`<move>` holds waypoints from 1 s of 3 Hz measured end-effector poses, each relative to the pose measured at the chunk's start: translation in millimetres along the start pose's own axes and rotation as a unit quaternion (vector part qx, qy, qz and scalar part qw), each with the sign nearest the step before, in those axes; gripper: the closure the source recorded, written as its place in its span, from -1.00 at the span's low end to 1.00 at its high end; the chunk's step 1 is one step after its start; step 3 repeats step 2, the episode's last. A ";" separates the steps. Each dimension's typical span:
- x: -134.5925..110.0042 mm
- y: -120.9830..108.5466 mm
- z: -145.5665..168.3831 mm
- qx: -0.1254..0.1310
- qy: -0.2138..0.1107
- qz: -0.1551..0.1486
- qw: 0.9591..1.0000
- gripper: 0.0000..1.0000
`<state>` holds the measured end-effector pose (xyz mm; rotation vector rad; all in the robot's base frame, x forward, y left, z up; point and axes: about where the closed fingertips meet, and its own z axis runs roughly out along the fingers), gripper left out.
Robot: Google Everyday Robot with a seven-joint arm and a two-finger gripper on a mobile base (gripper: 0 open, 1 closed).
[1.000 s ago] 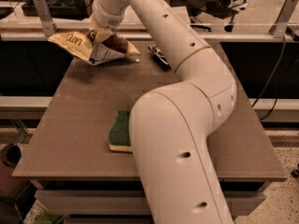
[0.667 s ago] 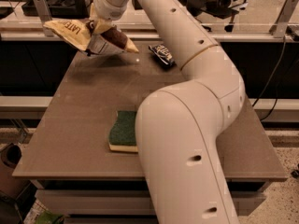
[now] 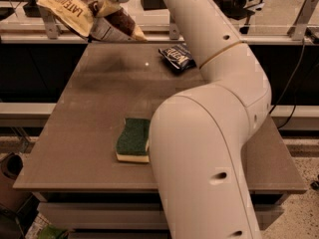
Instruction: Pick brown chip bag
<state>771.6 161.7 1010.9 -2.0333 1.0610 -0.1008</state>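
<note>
Gripper (image 3: 102, 5): top left of frame, at the end of the white arm (image 3: 209, 133), partly cut off by the top edge; clamped on the brown chip bag
Brown chip bag (image 3: 92, 20): upper left of frame, held in the air above the far left corner of the table (image 3: 89, 123), not touching it
Bag orientation: tilted, tan-yellow printed end pointing left and up, dark brown middle to the right, under the gripper
Shadow (image 3: 104, 68): dark patch on the tabletop just below the bag
Blue chip bag (image 3: 177, 58): flat on the table near its far edge, right of the brown bag, just beside the arm
Sponge (image 3: 133, 139): green top, yellow base, lies near the front of the table, right edge hidden by the arm
Arm: fills right half of frame, curves from bottom centre up to top left
</note>
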 end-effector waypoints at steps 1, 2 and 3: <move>-9.6 -12.0 -18.0 0.015 0.002 -0.016 1.000 1.00; -20.2 -22.8 -34.5 0.031 0.006 -0.031 0.999 1.00; -20.2 -22.8 -34.5 0.031 0.006 -0.031 0.999 1.00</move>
